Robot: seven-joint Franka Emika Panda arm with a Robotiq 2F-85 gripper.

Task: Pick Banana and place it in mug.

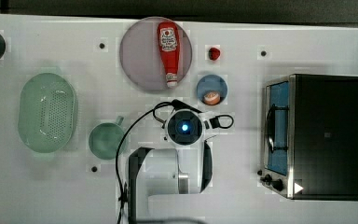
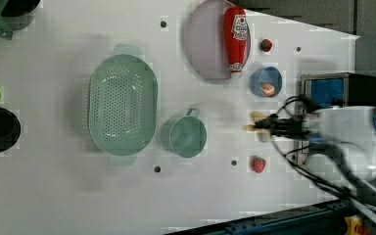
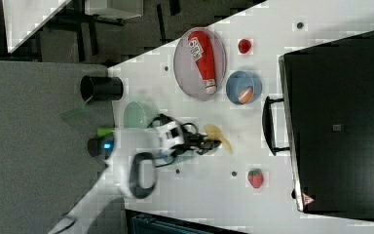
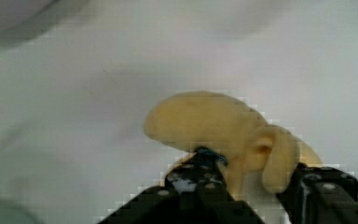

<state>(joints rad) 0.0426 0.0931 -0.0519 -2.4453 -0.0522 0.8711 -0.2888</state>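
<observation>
The gripper (image 4: 249, 179) has its jaws squeezed on the pale yellow banana (image 4: 214, 126), above the white table (image 2: 54, 196), beside the green mug (image 2: 184, 137).

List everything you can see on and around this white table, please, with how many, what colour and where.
banana: one, pale yellow, clamped in the pincer, between mug and oven in the left view
mug: one, teal, beside the basket
basket: one, pale green, perforated, at the mug's left in the left view
plate: one, grey, at the table's far edge in the top view
ketchup bottle: one, red, lying on the plate
bowl: one, blue, next to the plate, something orange inside
strawberries: two, red, on the table
toaster oven: one, black, at the top view's right
black cups: two, on the white table, at its left end in the top view
pincer: one, black, shut on the banana
arm: one, white
</observation>
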